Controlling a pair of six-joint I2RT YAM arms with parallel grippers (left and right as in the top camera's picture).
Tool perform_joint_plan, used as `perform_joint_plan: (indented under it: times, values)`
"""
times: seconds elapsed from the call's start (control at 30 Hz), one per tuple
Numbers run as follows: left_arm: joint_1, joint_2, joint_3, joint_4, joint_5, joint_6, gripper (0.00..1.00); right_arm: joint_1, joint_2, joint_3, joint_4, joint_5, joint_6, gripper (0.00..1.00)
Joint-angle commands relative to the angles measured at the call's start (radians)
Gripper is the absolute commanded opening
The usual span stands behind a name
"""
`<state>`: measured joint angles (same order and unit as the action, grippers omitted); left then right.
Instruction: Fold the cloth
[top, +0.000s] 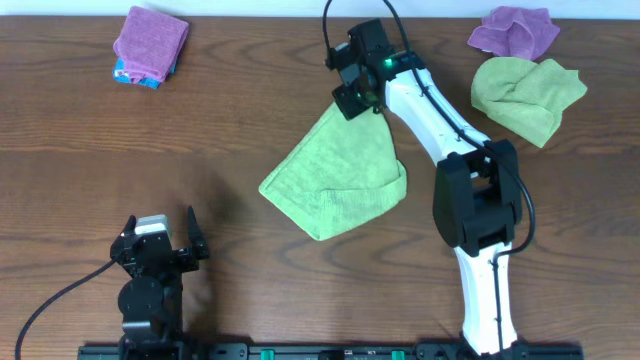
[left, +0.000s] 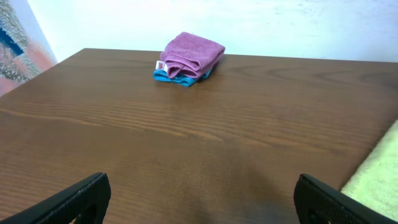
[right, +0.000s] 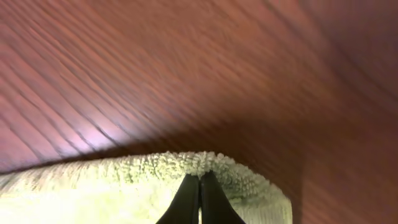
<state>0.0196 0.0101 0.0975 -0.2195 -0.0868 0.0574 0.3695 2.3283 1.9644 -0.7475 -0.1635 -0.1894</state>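
The right gripper (top: 371, 102) is being held clenched on the cloth (top: 340, 175), its fingers (right: 200, 186) being pressed together with no gap at a thick rounded edge of the green pile (right: 124, 186). The left gripper (top: 160, 226) is being kept released, its jaws spread wide and nothing being touched; it is being held well above bare surface (top: 100, 150) near the front edge.

The cloth is being shown at mid-surface as a rough triangle, partly doubled over along its lower right side, with its far corner under the right gripper. That corner is being covered in the overhead view by the gripper body. In the right wrist view the wood is being blurred, and only a strip of the cloth (left: 380, 167) is being caught at the left wrist view's right border.

A folded purple cloth (top: 150, 42) on a blue one (top: 135, 76) is being kept at the far left corner, a crumpled purple cloth (top: 515, 30) and a second lime-green cloth (top: 525, 90) at the far right, well apart from the held cloth. Open wood is being left to the cloth's left and front.
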Motion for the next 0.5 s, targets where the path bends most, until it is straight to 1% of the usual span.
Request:
perform_joint_plan:
  times: [0.0, 0.1, 0.23, 0.43, 0.47]
  values:
    - [0.006, -0.006, -0.028, -0.008, -0.017, 0.014, 0.95, 0.031, 0.013, 0.02, 0.016, -0.14, 0.008, 0.01]
    - [0.006, -0.006, -0.028, -0.008, -0.017, 0.014, 0.95, 0.085, 0.013, 0.02, 0.009, -0.187, -0.011, 0.01]
    - [0.006, -0.006, -0.028, -0.008, -0.017, 0.014, 0.95, 0.169, 0.013, 0.02, -0.052, -0.189, -0.064, 0.01]
    - [0.006, -0.006, -0.028, -0.008, -0.017, 0.014, 0.95, 0.238, 0.013, 0.02, -0.103, -0.189, -0.07, 0.02]
    - [0.006, -0.006, -0.028, -0.008, -0.017, 0.014, 0.95, 0.242, 0.013, 0.02, -0.11, -0.189, -0.069, 0.24]
